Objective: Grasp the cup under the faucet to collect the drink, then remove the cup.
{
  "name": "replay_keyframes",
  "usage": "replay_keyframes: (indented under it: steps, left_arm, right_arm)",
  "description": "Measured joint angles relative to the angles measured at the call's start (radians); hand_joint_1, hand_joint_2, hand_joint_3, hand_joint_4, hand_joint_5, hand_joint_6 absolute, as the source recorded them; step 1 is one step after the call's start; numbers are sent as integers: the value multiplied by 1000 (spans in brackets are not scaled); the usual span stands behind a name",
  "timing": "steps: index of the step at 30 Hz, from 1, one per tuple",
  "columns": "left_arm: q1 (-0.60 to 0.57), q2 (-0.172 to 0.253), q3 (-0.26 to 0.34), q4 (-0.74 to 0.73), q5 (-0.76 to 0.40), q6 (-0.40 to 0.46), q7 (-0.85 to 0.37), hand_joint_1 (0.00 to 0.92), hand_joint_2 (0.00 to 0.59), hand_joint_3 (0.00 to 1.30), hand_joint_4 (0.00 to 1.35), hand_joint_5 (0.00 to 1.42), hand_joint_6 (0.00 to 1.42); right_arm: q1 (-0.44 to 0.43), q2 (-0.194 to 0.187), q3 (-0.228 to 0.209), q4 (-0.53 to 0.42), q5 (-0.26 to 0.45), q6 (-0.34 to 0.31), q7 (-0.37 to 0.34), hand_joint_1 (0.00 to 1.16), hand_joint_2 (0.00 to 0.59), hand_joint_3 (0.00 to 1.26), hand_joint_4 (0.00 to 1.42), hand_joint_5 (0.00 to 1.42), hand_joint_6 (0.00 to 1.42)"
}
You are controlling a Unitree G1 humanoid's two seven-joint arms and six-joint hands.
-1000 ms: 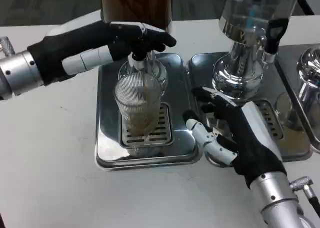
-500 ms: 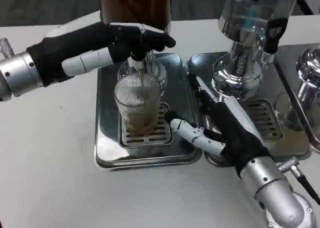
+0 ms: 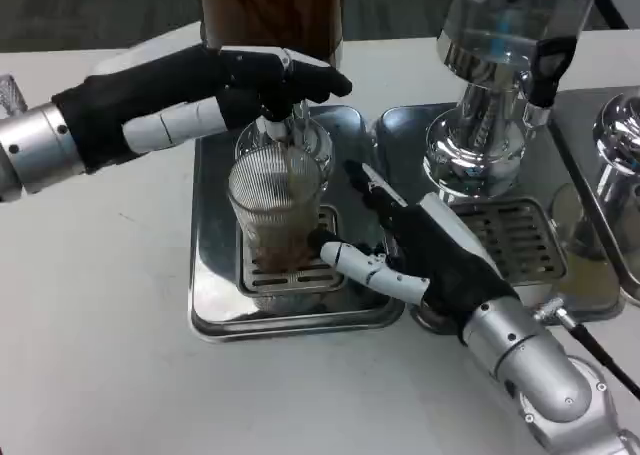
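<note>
A ribbed clear cup point(image 3: 277, 220) stands on the grate of the left steel drip tray point(image 3: 215, 295), under the faucet point(image 3: 277, 125) of the brown drink dispenser point(image 3: 270, 10). Brown drink fills its lower part. My left hand point(image 3: 215, 90) lies over the faucet lever and presses on it. Just right of the cup is my right hand point(image 3: 410, 250), fingers spread, with a white finger point(image 3: 355, 265) reaching the cup's base; whether it touches is unclear.
A second dispenser with a chrome base point(image 3: 478, 145) stands on its own drip tray point(image 3: 520, 240) to the right. Another chrome piece point(image 3: 618, 135) sits at the far right edge. Bare white table lies in front and to the left.
My right hand has moved left from the right tray to the cup's side. The drink level in the cup has risen a little. The left hand stays on the faucet lever.
</note>
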Motion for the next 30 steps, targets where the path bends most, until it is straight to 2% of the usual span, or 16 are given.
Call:
replay_keyframes:
  steps: [30]
  left_arm:
    - [13,7,2,-23,3,-4,11,0,67,280,151,156,137]
  right_arm:
    - [-122,38,-15,208,0,-82,-52,429,225,0,0,0,0]
